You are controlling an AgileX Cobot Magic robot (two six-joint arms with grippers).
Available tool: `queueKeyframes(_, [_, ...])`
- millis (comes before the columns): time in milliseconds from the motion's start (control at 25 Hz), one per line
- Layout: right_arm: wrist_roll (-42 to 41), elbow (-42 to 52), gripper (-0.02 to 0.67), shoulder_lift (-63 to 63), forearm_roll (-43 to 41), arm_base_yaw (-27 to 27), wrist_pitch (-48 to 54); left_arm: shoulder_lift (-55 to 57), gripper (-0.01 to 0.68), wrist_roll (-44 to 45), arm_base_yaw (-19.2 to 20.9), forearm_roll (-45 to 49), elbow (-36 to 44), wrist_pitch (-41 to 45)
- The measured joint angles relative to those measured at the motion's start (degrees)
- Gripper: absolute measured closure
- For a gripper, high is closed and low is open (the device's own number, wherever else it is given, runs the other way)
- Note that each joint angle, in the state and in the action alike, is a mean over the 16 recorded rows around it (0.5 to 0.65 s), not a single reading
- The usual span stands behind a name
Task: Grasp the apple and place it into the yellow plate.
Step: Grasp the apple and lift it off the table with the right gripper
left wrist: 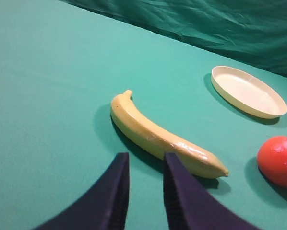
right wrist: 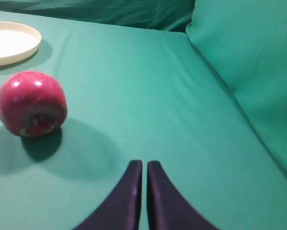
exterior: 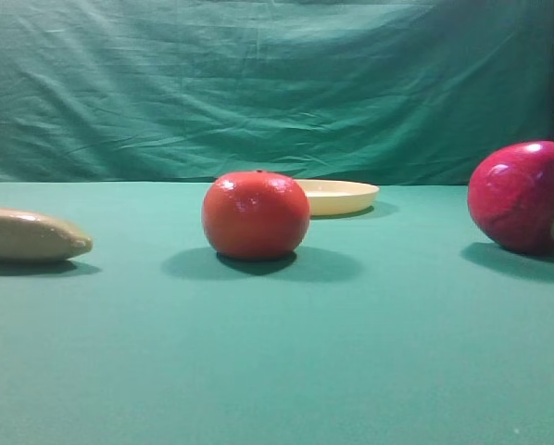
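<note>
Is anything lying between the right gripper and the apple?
Nothing: in the right wrist view only bare green cloth separates the right gripper from the apple.

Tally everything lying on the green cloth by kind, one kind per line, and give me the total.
Apple: 1
Orange-red tomato-like fruit: 1
Banana: 1
Yellow plate: 1
Total: 4
</note>
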Motion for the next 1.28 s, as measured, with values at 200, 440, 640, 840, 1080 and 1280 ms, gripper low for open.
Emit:
queueKeyframes(200, [2.0, 0.1, 0.649, 0.0, -0.1, 0.0, -7.0, 0.0, 0.516, 0.0, 0.0, 0.0, 0.0, 0.0])
queueKeyframes(440, [7.1, -0.3, 0.649, 0.5, -0.2, 0.0, -17.6, 0.0, 0.516, 0.0, 0.0, 0.0, 0.0, 0.0])
queueKeyframes(640, [11.5, -3.4, 0.649, 4.3, -1.8, 0.5, -24.1, 0.0, 0.516, 0.0, 0.0, 0.0, 0.0, 0.0])
queueKeyframes(840, [14.2, -9.4, 0.649, 12.7, -6.3, 2.1, -24.8, 0.0, 0.516, 0.0, 0.0, 0.0, 0.0, 0.0])
queueKeyframes(1080, [15.0, -19.1, 0.649, 27.3, -12.0, 5.6, -21.0, 0.0, 0.516, 0.0, 0.0, 0.0, 0.0, 0.0])
queueKeyframes(1280, [15.1, -26.9, 0.649, 39.2, -14.4, 9.5, -12.3, 0.0, 0.516, 0.0, 0.0, 0.0, 0.0, 0.0])
